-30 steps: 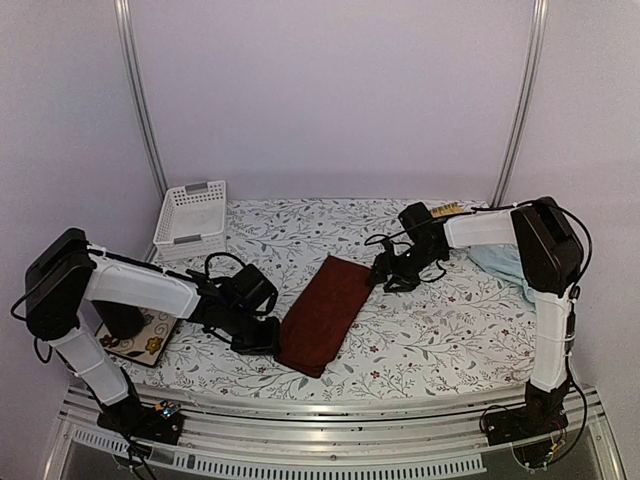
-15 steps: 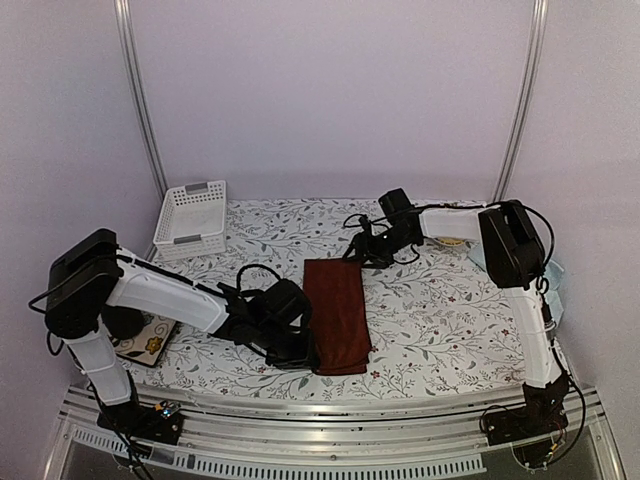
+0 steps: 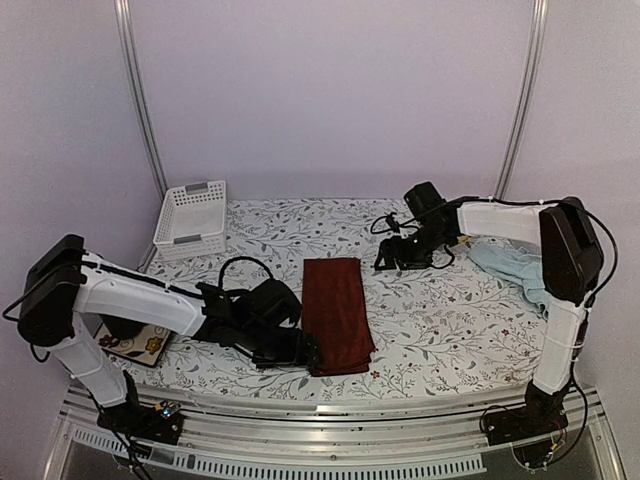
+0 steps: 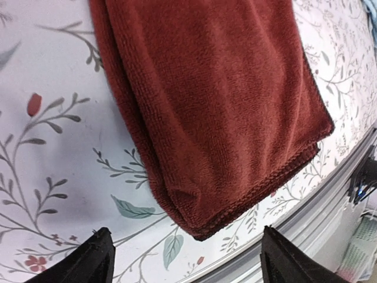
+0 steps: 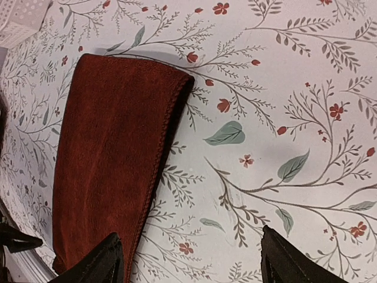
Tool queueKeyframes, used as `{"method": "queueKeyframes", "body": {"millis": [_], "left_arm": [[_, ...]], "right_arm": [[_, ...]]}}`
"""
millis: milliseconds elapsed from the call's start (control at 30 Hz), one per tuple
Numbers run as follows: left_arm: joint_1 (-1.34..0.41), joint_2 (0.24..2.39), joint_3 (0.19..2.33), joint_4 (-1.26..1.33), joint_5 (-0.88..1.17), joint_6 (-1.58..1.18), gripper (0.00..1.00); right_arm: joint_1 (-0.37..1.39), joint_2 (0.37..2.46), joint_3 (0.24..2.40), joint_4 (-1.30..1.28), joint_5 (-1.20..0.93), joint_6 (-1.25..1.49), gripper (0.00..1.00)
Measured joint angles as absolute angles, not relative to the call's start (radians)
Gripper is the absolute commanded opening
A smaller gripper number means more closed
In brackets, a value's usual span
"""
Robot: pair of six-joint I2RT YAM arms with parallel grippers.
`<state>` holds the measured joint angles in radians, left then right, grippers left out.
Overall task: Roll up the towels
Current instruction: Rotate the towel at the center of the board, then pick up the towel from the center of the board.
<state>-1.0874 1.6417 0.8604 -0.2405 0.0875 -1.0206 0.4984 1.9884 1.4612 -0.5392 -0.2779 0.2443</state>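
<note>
The dark rust-red towel [image 3: 337, 312] lies folded in a long strip at the middle of the floral table, flat and unrolled. My left gripper [image 3: 305, 350] sits low at its near left corner, open; in the left wrist view that corner of the rust-red towel [image 4: 218, 106] lies just ahead of the left gripper [image 4: 188, 262], touching neither finger. My right gripper [image 3: 385, 262] hovers open right of the far end. In the right wrist view the red towel [image 5: 112, 171] runs beside the right gripper [image 5: 194, 259]. The light blue towel [image 3: 510, 265] lies crumpled at the right.
A white slotted basket [image 3: 192, 215] stands at the back left. A small floral pad [image 3: 140, 342] with a dark object on it lies under my left arm. The table's metal front rail [image 3: 330, 410] runs close to the red towel's near end.
My left gripper has opened and let go of the red towel's near corner. My right gripper has drawn back to the right from the far end. The towel has swung from a slant to lie straight.
</note>
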Motion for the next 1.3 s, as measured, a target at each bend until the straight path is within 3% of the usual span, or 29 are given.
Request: {"method": "queueKeyframes", "body": {"millis": [100,467,933,1033,1167,1233,1300], "left_arm": [[-1.089,1.570,0.842,-0.251,0.043,-0.946,0.97],[-1.135,1.464,0.799,-0.223,-0.061,-0.523,0.97],[-1.298,1.500,0.704,-0.070,-0.244,0.036,0.95],[-1.309,1.528,0.704,-0.044,-0.247,0.105,0.90],[-1.341,1.606,0.717,-0.036,-0.282,0.178,0.76],[-1.365,1.645,0.731,-0.020,-0.313,0.200,0.63],[-1.382,1.674,0.753,-0.009,-0.352,0.220,0.61]], "right_arm": [[0.501,1.822,1.362,-0.550,-0.231,0.200,1.00],[0.620,1.378,1.038,-0.471,-0.117,-0.072,0.99],[0.812,1.135,0.751,-0.298,-0.035,-0.455,0.99],[0.866,1.129,0.711,-0.279,-0.017,-0.512,0.99],[0.913,1.122,0.684,-0.247,0.010,-0.561,0.99],[0.925,1.122,0.683,-0.231,0.026,-0.574,0.99],[0.931,1.122,0.683,-0.218,0.043,-0.585,0.99]]}}
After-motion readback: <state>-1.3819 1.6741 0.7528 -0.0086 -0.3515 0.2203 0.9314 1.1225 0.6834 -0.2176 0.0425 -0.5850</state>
